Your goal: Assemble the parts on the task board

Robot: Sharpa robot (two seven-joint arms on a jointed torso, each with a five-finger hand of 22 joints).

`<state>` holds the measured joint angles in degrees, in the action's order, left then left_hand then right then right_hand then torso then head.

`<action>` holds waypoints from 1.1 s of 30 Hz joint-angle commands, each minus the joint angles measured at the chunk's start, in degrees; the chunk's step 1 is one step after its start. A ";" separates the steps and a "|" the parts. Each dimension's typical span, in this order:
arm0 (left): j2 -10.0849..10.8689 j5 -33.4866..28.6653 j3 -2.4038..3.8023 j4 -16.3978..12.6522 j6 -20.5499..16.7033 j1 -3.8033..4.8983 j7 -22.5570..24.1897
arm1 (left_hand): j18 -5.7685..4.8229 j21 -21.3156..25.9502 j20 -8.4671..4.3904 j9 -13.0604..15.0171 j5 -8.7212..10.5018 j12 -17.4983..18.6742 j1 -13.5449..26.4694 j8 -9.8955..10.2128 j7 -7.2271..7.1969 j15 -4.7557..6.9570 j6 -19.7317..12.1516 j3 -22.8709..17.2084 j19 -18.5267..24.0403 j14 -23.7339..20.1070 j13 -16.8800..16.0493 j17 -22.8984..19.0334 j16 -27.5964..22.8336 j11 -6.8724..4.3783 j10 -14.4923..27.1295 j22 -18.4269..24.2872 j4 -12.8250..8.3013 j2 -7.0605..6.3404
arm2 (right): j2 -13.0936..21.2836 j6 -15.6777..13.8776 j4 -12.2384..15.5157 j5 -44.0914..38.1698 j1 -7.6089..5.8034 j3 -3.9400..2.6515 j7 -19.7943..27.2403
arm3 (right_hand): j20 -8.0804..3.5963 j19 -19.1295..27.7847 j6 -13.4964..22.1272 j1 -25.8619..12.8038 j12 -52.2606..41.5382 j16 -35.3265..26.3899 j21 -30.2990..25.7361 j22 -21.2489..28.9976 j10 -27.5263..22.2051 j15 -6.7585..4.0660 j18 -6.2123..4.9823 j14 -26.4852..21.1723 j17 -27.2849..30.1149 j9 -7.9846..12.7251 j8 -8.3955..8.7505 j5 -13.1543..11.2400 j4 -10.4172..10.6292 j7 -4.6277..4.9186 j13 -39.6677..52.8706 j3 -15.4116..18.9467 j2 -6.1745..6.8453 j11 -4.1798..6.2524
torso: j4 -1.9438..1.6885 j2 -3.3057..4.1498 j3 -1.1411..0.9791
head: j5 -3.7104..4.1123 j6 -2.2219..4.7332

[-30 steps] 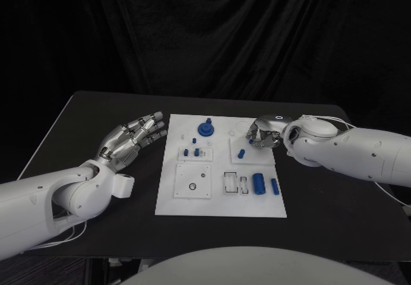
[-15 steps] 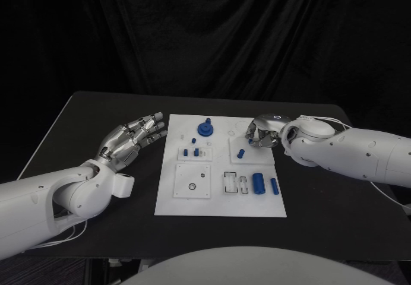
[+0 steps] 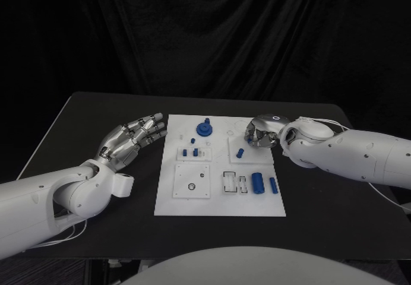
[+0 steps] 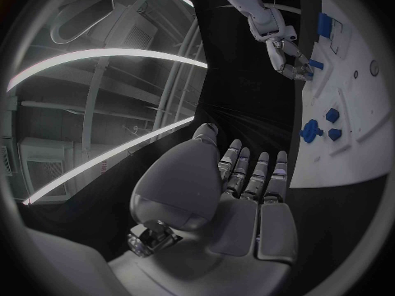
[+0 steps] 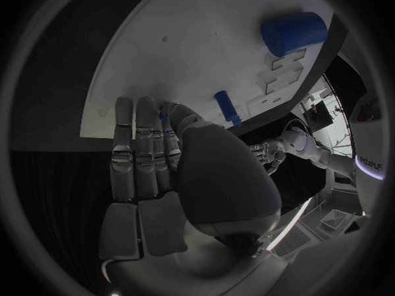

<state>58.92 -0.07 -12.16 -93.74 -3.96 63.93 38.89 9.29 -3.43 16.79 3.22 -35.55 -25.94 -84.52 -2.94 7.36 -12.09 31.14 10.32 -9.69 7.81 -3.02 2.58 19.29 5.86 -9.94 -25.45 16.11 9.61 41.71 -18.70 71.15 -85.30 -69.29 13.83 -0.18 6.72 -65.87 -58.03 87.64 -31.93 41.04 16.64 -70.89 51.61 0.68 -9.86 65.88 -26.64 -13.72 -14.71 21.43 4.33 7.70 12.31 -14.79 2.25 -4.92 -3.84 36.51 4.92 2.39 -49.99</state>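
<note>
You see a matte black rectangular table (image 3: 325,214) before you. A dark, heavily folded cloth curtain (image 3: 214,47) hangs behind it.

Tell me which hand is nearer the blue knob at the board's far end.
Right. The right hand hovers over the board, to the right of the blue knob; the left hand is off the board.

My count of the things on the table

I see one white task board (image 3: 221,205) in the middle of the frame and two silver hands, the left hand (image 3: 133,138) at the left and the right hand (image 3: 261,134) at the upper right of the board. I count about eight small blue parts: one big knob (image 3: 205,128), one slanted peg (image 3: 240,153), two fat pegs (image 3: 259,183) at the lower right, four tiny ones (image 3: 196,152).
</note>
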 commanded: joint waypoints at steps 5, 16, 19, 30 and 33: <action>-0.24 -0.30 0.05 0.30 1.19 0.09 6.30 | -1.00 -0.38 0.03 0.13 -0.23 -0.48 -0.72 -0.49 0.36 -0.64 1.07 -0.62 -0.80 0.09 -0.10 0.12 0.65 0.68 0.10 -0.26 -0.02 0.07 | -0.33 -3.20 0.29 -0.44 0.41 0.12 1.09 | -0.57 -0.05 0.03 0.11 -0.44 -0.70 0.22 -0.56 1.04 -0.20 -0.52 0.67 -0.09 -2.89 -1.55 -0.42 -1.26 0.11 0.54 0.20 -0.57 0.33 | 0.04 -0.05 0.01 | -0.14 -0.01; -0.42 -0.30 0.05 0.84 1.46 0.07 5.69 | -1.32 -0.50 0.05 0.19 -0.26 -0.72 -0.94 -0.57 0.72 -0.91 1.56 -0.76 -1.12 0.25 -0.12 0.15 1.02 1.07 0.02 -0.38 -0.02 0.11 | 0.26 -5.65 0.69 -0.44 0.40 -0.01 1.44 | -0.74 0.04 0.80 0.49 -0.83 -1.15 0.23 -1.10 1.34 -0.30 -0.49 0.70 -0.09 -3.94 -2.12 -0.44 -2.01 0.32 0.95 0.14 -0.60 0.37 | -0.03 -0.03 -0.04 | -0.29 -0.01; -0.41 -0.30 0.05 0.88 1.50 0.06 5.58 | -1.43 -0.54 0.06 0.19 -0.27 -0.83 -1.01 -0.57 0.83 -1.01 1.62 -0.81 -1.23 0.32 -0.13 0.17 1.20 1.20 -0.01 -0.46 -0.03 0.12 | 0.76 -6.57 1.31 -0.44 0.37 -0.17 1.38 | -0.72 0.13 1.04 0.44 -0.67 -1.28 0.22 -1.25 1.11 -0.22 -0.44 0.65 -0.09 -4.15 -2.18 -0.42 -2.05 0.41 0.93 0.13 -0.58 0.26 | -0.05 0.00 -0.04 | -0.42 -0.01; -0.54 -0.30 0.05 1.11 1.52 0.06 5.09 | -1.75 -0.74 0.06 0.20 -0.29 -1.16 -1.16 -0.58 1.11 -1.28 1.68 -0.92 -1.76 0.62 -0.17 0.23 1.80 1.55 -0.16 -0.99 0.00 0.12 | 3.62 -6.37 5.49 -0.44 -1.57 -0.41 -0.06 | -0.59 0.29 1.52 -0.10 -0.25 -1.42 0.15 -1.55 0.90 -0.03 -0.35 0.72 -0.18 -4.63 -2.35 -0.75 -1.79 0.49 0.84 0.24 -0.59 0.07 | 0.08 -0.01 -0.01 | -0.70 -0.01; -0.61 -0.30 0.05 1.19 1.55 0.05 5.01 | -1.87 -0.84 0.09 0.19 -0.31 -1.25 -1.22 -0.57 1.19 -1.40 1.65 -0.97 -1.99 0.72 -0.18 0.25 1.98 1.66 -0.20 -1.15 0.00 0.13 | 4.25 -6.36 6.55 -0.44 -2.26 -0.42 -0.33 | -0.59 0.29 1.52 -0.10 -0.25 -1.42 0.15 -1.55 0.90 -0.03 -0.35 0.72 -0.18 -4.63 -2.35 -0.75 -1.79 0.49 0.84 0.24 -0.59 0.07 | 0.02 -0.01 0.00 | -0.65 -0.01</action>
<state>58.44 -0.09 -12.15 -92.51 -3.15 63.93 38.90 7.91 -3.88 16.88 3.34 -35.55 -26.87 -85.20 -3.15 8.43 -13.12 32.60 9.68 -11.23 8.41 -3.12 2.74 21.02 7.20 -10.16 -26.48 16.12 9.82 45.75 -23.82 77.16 -85.38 -71.24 13.44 0.40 6.45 -65.74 -56.96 87.89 -32.43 39.94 16.64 -72.39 52.59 0.42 -9.85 66.44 -26.73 -18.28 -16.70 20.76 2.51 8.28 13.19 -14.72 1.91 -4.72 -3.78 36.49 4.88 1.65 -49.99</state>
